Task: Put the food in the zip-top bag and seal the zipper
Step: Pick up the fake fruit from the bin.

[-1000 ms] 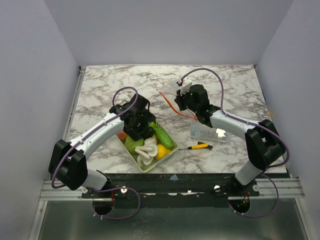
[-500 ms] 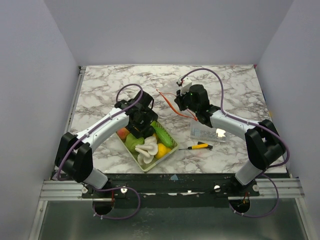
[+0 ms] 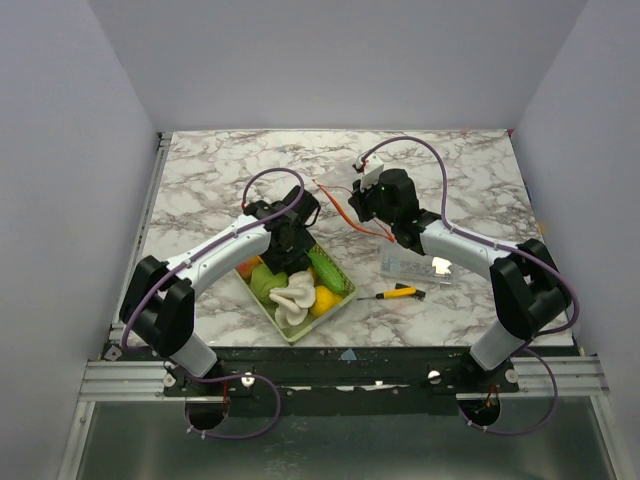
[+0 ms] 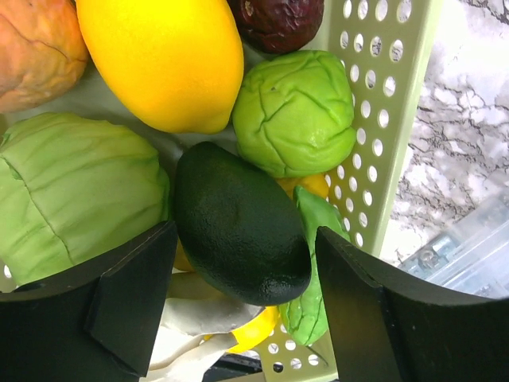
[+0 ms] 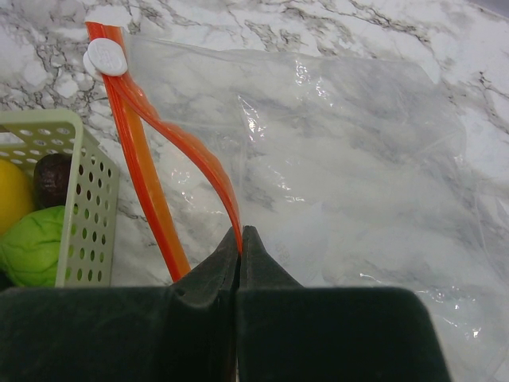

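The food lies in a pale green mesh basket (image 3: 262, 308): a dark green avocado (image 4: 238, 223), a yellow lemon (image 4: 167, 60), a small green cabbage (image 4: 296, 111), a larger green one (image 4: 71, 199), a peach (image 4: 36, 48) and a dark purple piece (image 4: 274, 20). My left gripper (image 4: 245, 239) is down in the basket and open. Its fingers flank the avocado closely. The zip-top bag (image 5: 342, 143) lies flat on the marble, mouth open. My right gripper (image 5: 240, 231) is shut on its red-orange zipper (image 5: 143, 159), holding one lip up. From above the zipper (image 3: 338, 203) runs left of the right gripper (image 3: 368, 215).
A rigid clear box (image 3: 415, 265) sits right of the basket, with a yellow-and-black screwdriver (image 3: 400, 292) in front of it. The basket wall (image 4: 382, 119) stands right beside my left fingers. Grey walls enclose the marble table on three sides.
My left gripper has shifted right over the basket and dropped onto the avocado, its jaws narrowing around it. The right arm and the bag have not moved.
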You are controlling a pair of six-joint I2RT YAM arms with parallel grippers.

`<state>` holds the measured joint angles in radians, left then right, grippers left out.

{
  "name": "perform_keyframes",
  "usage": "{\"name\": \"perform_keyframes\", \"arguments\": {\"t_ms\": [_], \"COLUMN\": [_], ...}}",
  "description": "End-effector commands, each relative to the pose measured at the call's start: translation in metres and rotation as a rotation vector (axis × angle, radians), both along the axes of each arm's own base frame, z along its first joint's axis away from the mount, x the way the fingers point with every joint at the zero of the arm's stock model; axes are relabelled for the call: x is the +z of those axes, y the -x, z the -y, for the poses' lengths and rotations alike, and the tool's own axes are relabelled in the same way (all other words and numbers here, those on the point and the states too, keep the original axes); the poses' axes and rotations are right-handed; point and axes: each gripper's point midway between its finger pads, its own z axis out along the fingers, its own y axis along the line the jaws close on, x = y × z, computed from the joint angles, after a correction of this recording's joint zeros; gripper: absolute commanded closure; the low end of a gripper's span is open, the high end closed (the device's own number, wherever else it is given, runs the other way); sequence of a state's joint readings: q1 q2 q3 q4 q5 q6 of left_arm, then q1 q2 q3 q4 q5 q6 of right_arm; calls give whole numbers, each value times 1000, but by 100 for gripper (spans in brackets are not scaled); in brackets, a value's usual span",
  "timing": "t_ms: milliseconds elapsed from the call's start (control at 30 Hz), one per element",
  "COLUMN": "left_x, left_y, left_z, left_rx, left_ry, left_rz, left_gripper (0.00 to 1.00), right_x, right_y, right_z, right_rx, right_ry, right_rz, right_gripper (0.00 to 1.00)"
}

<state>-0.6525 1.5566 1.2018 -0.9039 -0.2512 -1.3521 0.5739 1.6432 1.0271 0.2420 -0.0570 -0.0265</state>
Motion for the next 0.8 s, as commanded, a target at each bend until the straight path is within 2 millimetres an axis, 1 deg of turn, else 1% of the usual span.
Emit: {"name": "perform_keyframes", "arguments": {"t_ms": [0, 33, 100, 167, 267, 367, 433, 500, 633, 733, 767], "left_x": [-1, -1, 0, 1, 11, 28, 41, 55, 72, 87, 96], "left_y": [-5, -5, -5, -6, -9, -14, -16, -18, -20, -24, -27], "left_z": [-10, -8, -5, -4, -5, -11, -13, -14, -9, 4, 10], "left_rx": [-29, -37, -50, -60, -68, -75, -86, -110, -164, -254, -289], "left_ry": [-88, -87, -84, -82, -89, -107, -109, -104, -60, 5, 37], "left_rz": [13, 12, 14, 22, 56, 114, 152, 194, 267, 362, 417], "left_gripper": [25, 24, 24, 29, 52, 68, 77, 81, 91, 100, 100], "right_x": [3, 4, 2, 1, 0, 2, 3, 6, 12, 19, 21], "right_y": [0, 0, -1, -1, 0, 0, 1, 2, 2, 0, 0], "right_z": [-3, -3, -3, -4, -6, -6, -8, -9, -10, -7, -9], "right_rx": [21, 20, 21, 24, 28, 32, 38, 40, 14, -31, -37], "right_ry": [-8, -9, -8, -8, -10, -16, -23, -38, -81, -112, -127], "right_rz": [5, 5, 4, -1, -4, -3, -6, -9, -29, -43, -53], "right_gripper": [99, 99, 99, 99, 99, 99, 99, 99, 99, 99, 99]}}
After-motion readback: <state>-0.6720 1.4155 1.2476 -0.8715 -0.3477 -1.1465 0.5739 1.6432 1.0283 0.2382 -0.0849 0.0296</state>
